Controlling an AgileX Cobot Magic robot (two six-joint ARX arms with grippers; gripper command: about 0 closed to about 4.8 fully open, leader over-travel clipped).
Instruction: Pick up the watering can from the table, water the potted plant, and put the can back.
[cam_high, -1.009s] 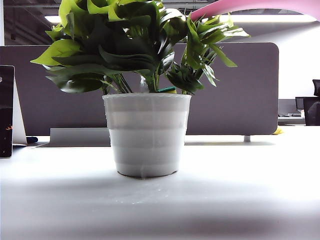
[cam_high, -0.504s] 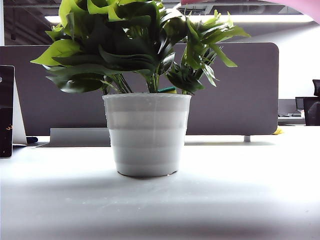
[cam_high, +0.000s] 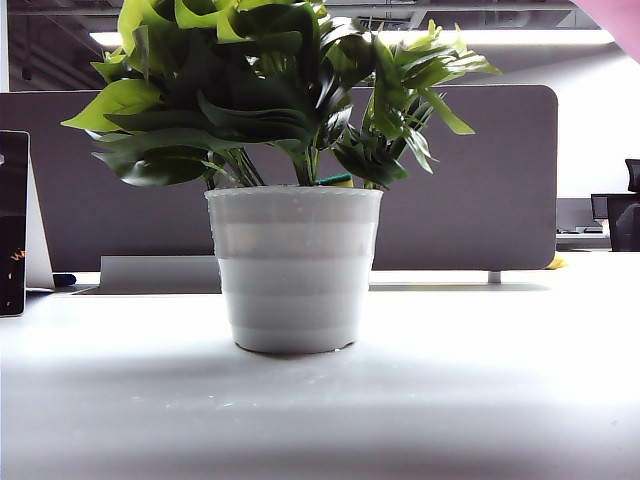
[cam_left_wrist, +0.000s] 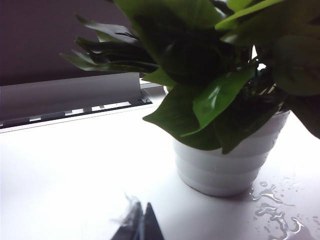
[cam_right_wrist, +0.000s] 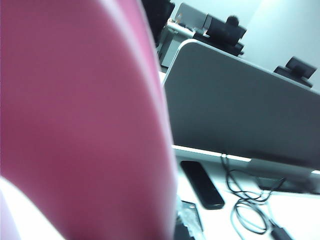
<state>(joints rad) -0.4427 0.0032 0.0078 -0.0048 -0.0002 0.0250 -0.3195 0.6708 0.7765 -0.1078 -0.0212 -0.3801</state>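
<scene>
The watering can (cam_high: 622, 18) shows in the exterior view only as a pink sliver cut off at the top right corner; its body, spout and handle lie outside the picture. In the right wrist view it fills most of the picture as a blurred pink mass, hiding the right gripper, so its jaws cannot be read. The left gripper (cam_left_wrist: 139, 226) is cut off at the picture's edge, only dark tips showing. The potted plant (cam_high: 294, 265) loses its top leaves beyond the exterior view's upper edge.

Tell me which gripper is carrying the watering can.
The right gripper: the pink watering can fills its wrist view. The left gripper sits empty near the potted plant.
</scene>
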